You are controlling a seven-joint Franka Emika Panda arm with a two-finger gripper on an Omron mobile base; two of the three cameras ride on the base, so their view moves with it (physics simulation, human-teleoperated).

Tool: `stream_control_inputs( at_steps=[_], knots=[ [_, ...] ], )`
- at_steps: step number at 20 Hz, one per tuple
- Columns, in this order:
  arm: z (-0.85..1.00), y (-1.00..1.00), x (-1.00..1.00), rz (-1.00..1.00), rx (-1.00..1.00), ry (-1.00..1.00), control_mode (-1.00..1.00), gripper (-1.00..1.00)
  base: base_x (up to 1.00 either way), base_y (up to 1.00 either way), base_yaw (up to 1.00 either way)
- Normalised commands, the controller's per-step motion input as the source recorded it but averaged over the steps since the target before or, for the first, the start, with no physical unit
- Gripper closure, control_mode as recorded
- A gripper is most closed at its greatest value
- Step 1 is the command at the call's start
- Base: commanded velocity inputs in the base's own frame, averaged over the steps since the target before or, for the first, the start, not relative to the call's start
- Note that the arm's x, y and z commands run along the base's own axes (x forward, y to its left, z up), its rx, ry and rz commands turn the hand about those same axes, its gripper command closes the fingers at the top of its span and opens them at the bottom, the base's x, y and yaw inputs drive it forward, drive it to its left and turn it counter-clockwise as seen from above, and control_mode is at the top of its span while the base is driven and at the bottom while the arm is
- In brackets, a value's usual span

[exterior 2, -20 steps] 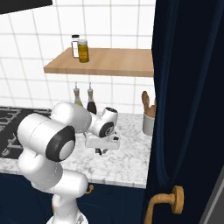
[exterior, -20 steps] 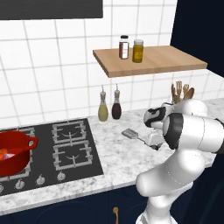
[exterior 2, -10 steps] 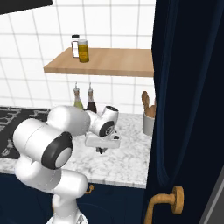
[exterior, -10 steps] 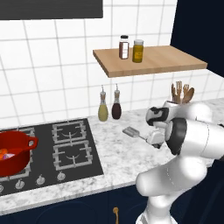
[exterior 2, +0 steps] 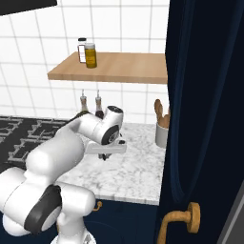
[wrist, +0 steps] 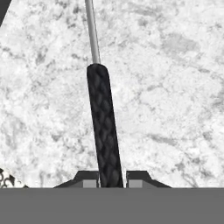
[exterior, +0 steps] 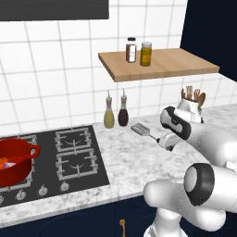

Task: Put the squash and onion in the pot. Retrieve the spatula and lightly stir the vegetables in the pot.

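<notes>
My gripper [wrist: 109, 180] is shut on the black textured grip of the spatula [wrist: 103, 127], whose thin metal shaft runs up and away over the marble counter. From the left base view the spatula [exterior: 140, 129] points its flat grey head toward the hob, with the gripper [exterior: 163, 140] at its handle end just above the counter. The gripper [exterior 2: 106, 153] hangs low over the counter in the right base view. At far left the red pot [exterior: 16, 162] stands on the hob, with a bit of the orange squash [exterior: 3, 162] inside. The onion is partly visible there too.
A white holder of wooden utensils [exterior: 192, 105] stands close behind the arm. Two bottles [exterior: 115, 113] stand at the wall below a wooden shelf [exterior: 162, 65] carrying jars. The black hob [exterior: 74, 157] lies between spatula and pot. A dark cabinet front [exterior 2: 205, 119] rises at right.
The fingers have closed fully on the spatula's handle, and the spatula's head has risen a little off the counter. The pot has not moved.
</notes>
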Motion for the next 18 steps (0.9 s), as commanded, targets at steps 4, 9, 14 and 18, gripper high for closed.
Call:
stream_control_inputs(
  at_steps=[4,9,14,18],
  knots=[
    [0.61,0.35,-0.42,0.08,-0.03,-0.02,-1.0,1.0,0.0,0.0,0.0],
    [0.61,0.22,-0.39,0.09,-0.03,0.0,-1.0,1.0,0.0,0.0,0.0],
    [0.65,0.06,-0.27,0.08,-0.02,-0.01,-1.0,1.0,0.0,0.0,0.0],
    [0.26,0.03,-0.11,0.08,-0.02,0.01,-1.0,1.0,0.0,0.0,0.0]
  ],
)
